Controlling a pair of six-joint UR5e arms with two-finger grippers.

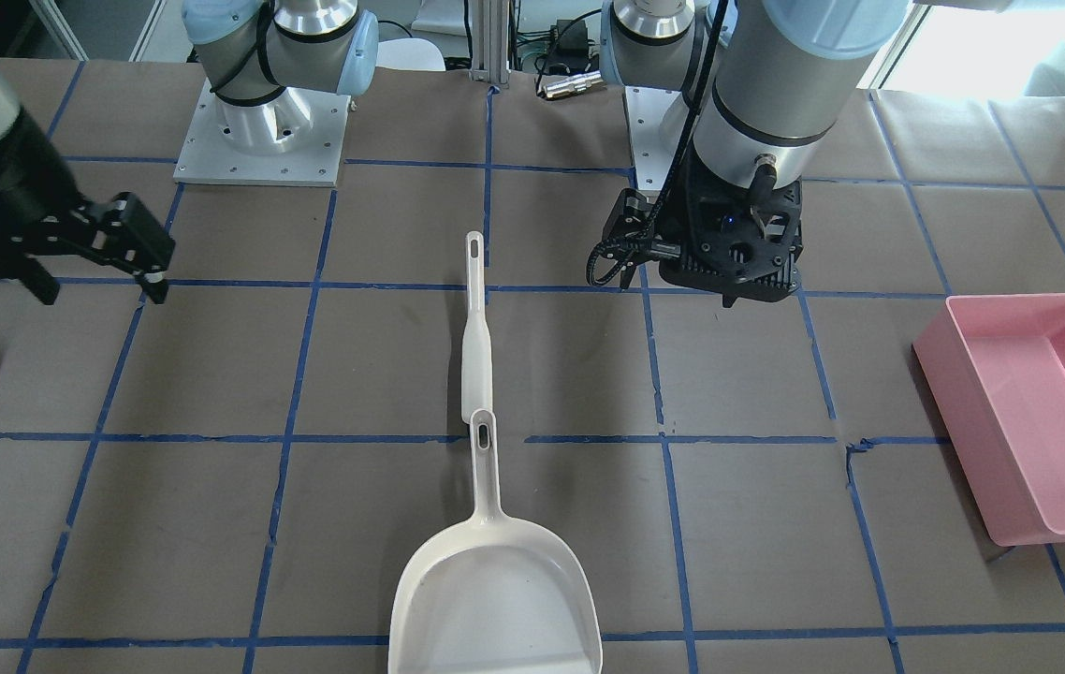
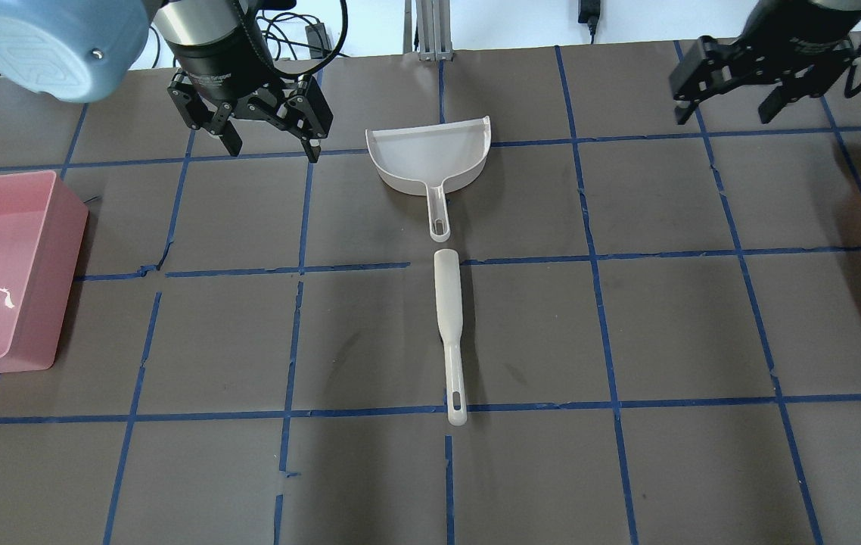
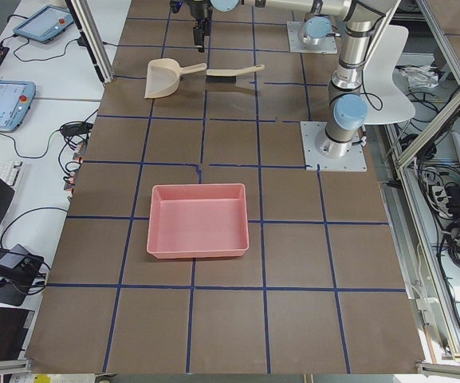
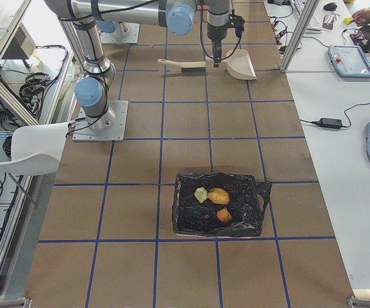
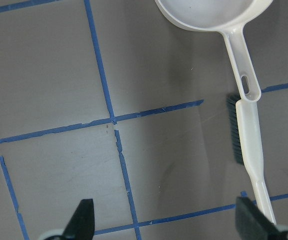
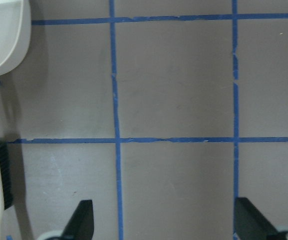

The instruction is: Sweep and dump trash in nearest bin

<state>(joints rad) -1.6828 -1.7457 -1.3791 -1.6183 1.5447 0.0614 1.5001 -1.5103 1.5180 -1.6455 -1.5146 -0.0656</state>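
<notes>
The trash [image 4: 218, 196], a tan-brown lump with a pale yellow-green chunk [image 4: 201, 194] and an orange piece beside it, lies inside the black-lined bin [image 4: 185, 228]. The cream dustpan [image 2: 430, 155] and the brush [image 2: 448, 303] lie end to end on the table's middle, the dustpan's handle nearly touching the brush's bristle end. My left gripper [image 2: 273, 147] hangs open and empty to the dustpan's left. My right gripper [image 2: 725, 113] hangs open and empty far to its right. The left wrist view shows the dustpan handle [image 5: 241, 60] and brush [image 5: 248, 140] beyond my open left gripper [image 5: 166, 222].
A pink bin [image 2: 52, 250] stands at the table's left edge with nothing in it. Blue tape lines grid the brown table. A person's hand [image 4: 364, 13] and tablets are at the side desks.
</notes>
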